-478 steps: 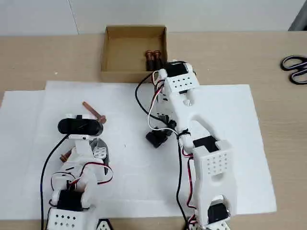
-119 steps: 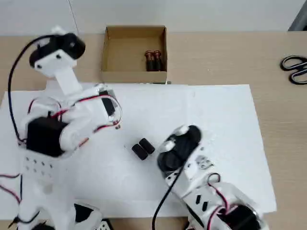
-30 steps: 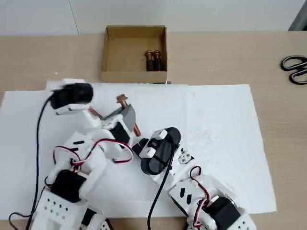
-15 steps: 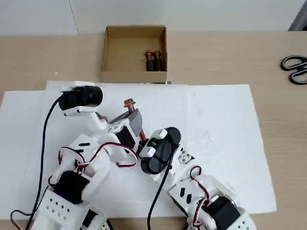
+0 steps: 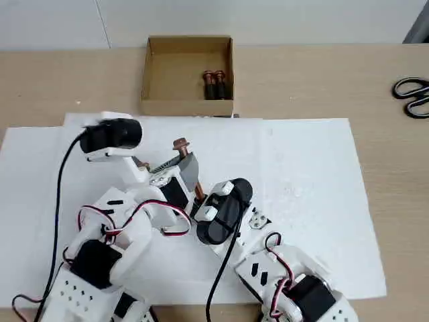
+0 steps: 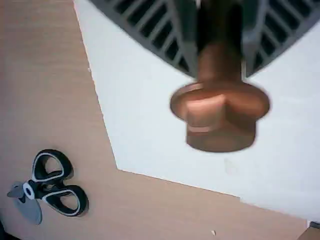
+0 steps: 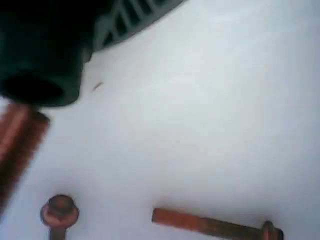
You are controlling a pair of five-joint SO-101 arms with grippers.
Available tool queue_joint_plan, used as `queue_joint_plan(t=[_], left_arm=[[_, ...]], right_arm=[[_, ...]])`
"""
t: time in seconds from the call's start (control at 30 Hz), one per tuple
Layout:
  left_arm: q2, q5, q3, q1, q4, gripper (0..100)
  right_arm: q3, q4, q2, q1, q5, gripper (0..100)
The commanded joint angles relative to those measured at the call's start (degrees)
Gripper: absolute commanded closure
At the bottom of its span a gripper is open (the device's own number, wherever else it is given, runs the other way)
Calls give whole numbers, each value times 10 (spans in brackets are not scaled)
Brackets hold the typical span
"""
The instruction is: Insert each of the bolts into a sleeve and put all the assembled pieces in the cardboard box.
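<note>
1. Your left pincer (image 6: 220,30) is clamped on the bolt (image 6: 219,112), whose head points toward the cardboard box (image 5: 153,70).
2. Its shank slants down to your right pincer (image 7: 75,30), which appears to grip the sleeve (image 7: 40,75).
3. The threaded tip sits just at the sleeve's mouth; align both axes before pushing.

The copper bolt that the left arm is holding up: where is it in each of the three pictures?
High view: the bolt stands slanted left of centre, head up, between the two arms.
Left wrist view: its head looms upper right, seen end-on.
Right wrist view: likely the threaded tip at the left edge, beside the sleeve.
Shared landmark: the white paper beneath.
</note>
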Motion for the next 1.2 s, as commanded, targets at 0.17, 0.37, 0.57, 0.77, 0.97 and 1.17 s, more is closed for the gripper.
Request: queue_joint_plan(t=[0.17,0.37,0.57,0.77,0.97,1.17], left_arm=[[-8,-2,-29,4,4,995],[-10,-2,2,4,1,995],[-10,-2,15,4,1,995],[-10,0,15,4,0,995],[-10,0,16,5,6,995],[-11,0,17,35,59,995]], right_arm=[[5,-18,0,-2,2,995],[4,-18,-1,-2,2,995],[-1,-18,-3,-2,2,995],[-17,-17,0,-2,2,995],[-16,-18,0,-2,3,995],[-16,-18,0,-1,3,995]])
